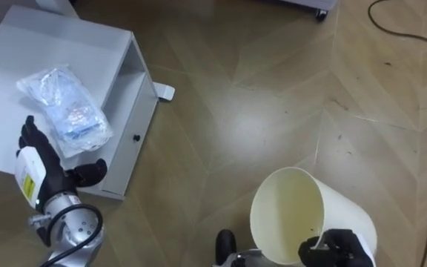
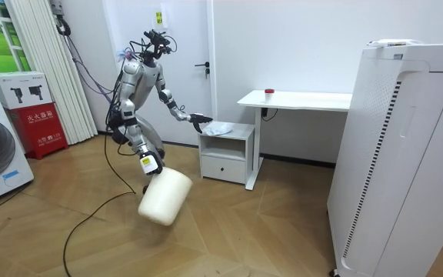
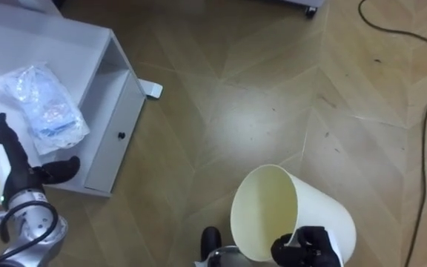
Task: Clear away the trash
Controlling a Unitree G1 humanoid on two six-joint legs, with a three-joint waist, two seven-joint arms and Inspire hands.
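Plastic bag, crinkled, clear, lumpy

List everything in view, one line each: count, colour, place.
crumpled clear plastic bag: one, clear, on the cabinet's top
low white cabinet with a drawer: one, white, at the robot's left
round cream plastic bin: one, cream, tilted, carried above the floor at the robot's right
white desk: one, white, against the wall beside the cabinet
small red object: one, red, on the desk
tall white appliance: one, white, the room view's right
red box: one, red, on the floor, the room view's left
left hand: black, open, beside the bag
right hand: black, curled on the bin's rim
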